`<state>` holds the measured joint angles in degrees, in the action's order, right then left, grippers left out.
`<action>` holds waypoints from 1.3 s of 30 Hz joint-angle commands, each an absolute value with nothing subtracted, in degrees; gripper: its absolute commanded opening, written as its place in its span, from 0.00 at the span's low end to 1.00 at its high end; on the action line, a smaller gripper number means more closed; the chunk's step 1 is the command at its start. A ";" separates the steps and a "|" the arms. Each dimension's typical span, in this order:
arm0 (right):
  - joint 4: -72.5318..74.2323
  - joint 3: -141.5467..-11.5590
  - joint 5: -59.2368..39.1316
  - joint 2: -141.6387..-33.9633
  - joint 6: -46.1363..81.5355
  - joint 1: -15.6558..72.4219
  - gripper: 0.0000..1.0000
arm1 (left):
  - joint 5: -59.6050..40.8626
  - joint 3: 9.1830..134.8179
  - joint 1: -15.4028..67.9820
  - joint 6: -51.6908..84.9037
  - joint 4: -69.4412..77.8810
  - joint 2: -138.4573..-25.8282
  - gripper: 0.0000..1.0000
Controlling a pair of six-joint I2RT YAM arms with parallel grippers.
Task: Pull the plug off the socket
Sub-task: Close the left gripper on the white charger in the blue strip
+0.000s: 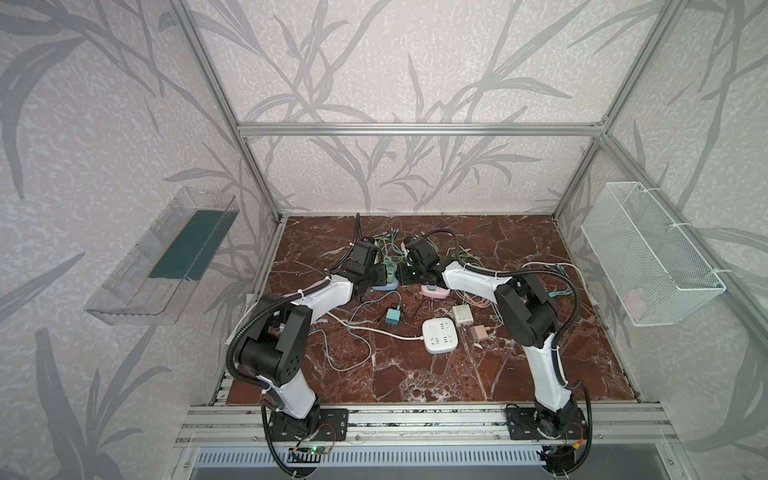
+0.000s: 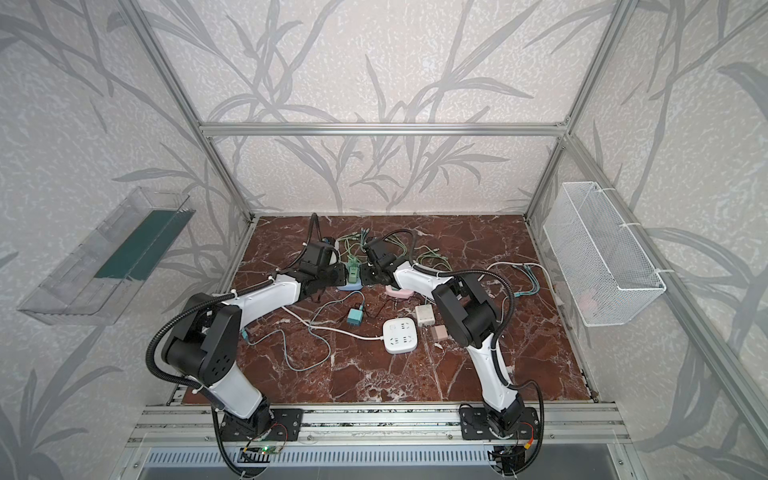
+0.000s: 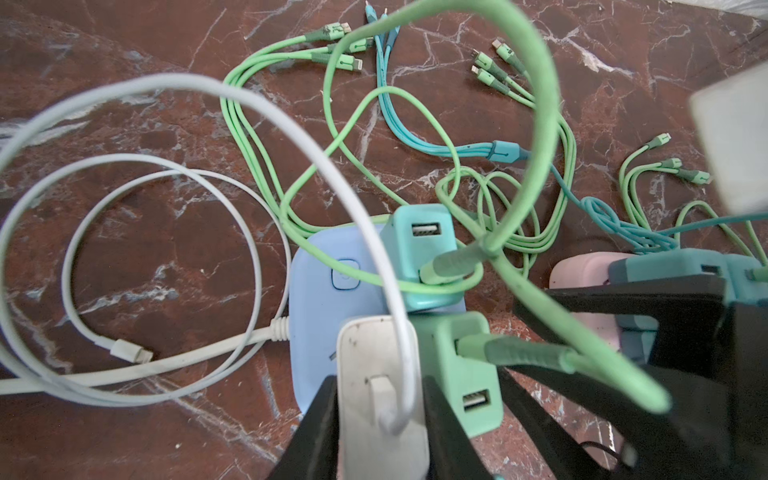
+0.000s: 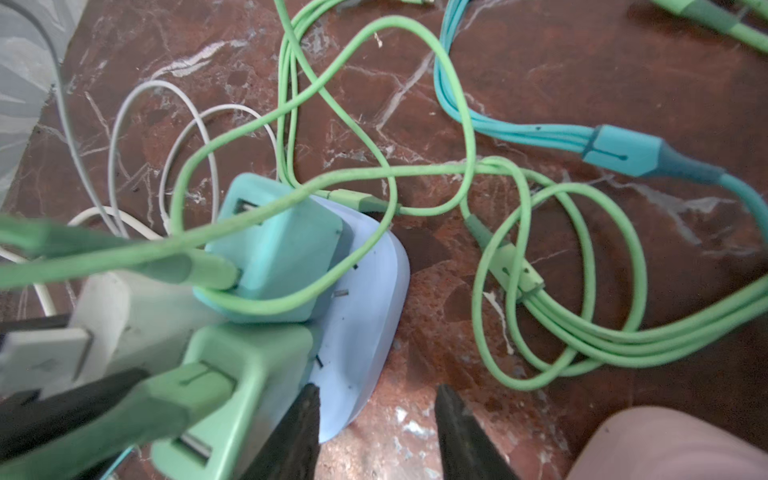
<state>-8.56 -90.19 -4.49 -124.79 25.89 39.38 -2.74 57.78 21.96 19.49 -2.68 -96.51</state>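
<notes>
Left gripper (image 3: pixel 380 382) clamped the white charger (image 3: pixel 365 345) on the blue power strip (image 3: pixel 320 291) — right gripper (image 4: pixel 378 390) hung, jaws apart, at its edge

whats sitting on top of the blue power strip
Three plugs stand on the blue power strip: a white charger, a teal adapter and a green adapter. The sockets beneath them are covered.

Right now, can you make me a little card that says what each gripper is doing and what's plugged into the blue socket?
Left gripper: closed on the white plug
Right gripper: open, at the edge of the blue socket
Plugged into the blue socket: white plug, teal plug, green plug
White plug: not yet pulled off
</notes>
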 commanded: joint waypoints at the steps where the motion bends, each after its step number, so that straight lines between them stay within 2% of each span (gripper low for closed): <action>1: -11.04 -91.76 -4.84 -125.92 25.23 39.22 0.45 | -3.43 57.79 22.95 19.25 -5.19 -95.71 0.30; 14: -11.63 -90.48 -6.44 -125.86 25.40 39.55 0.43 | -1.74 55.49 25.87 22.34 -6.41 -91.96 0.31; 21: -13.26 -89.92 -7.38 -126.85 24.44 39.64 0.39 | -0.52 56.11 26.31 23.73 -5.99 -92.13 0.31; 25: -14.02 -89.65 -7.86 -127.27 24.13 39.65 0.33 | 0.05 58.27 26.28 24.26 -5.87 -93.68 0.31; 34: -18.16 -94.07 -8.96 -130.22 22.26 39.55 0.32 | 0.40 61.61 26.62 23.99 -7.38 -95.89 0.31; 39: -19.17 -95.23 -8.27 -131.94 21.19 39.31 0.27 | 0.68 61.87 26.93 23.74 -7.04 -95.52 0.31</action>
<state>-13.76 -95.15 -8.25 -128.09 22.87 39.20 1.34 59.22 25.89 23.16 -8.23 -95.55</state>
